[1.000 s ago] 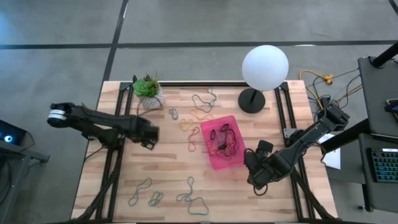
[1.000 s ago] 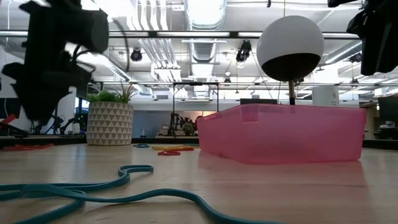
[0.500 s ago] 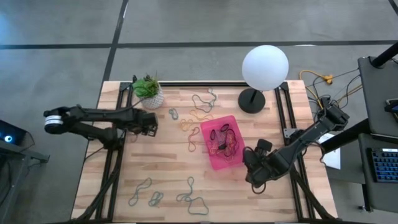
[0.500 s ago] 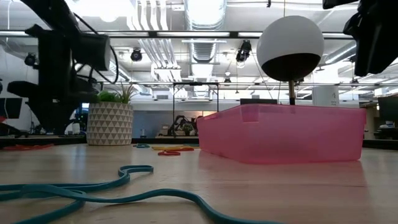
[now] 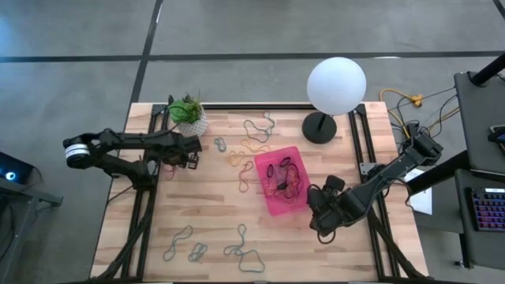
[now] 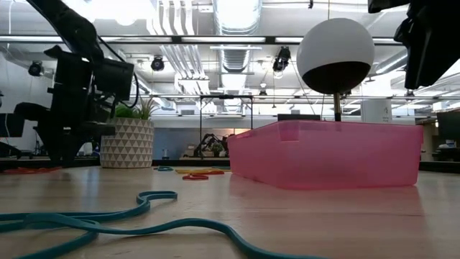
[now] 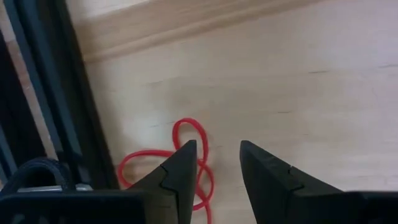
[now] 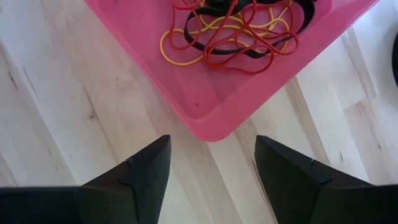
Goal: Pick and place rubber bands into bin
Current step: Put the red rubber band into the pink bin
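While open, left pincer (image 7: 214, 163) over red band (image 7: 186, 158), seemingly.

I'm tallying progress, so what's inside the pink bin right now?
The bin holds a tangled heap of rubber bands in red, yellow and black; part of its floor is bare. How many lie there cannot be told, since they overlap.
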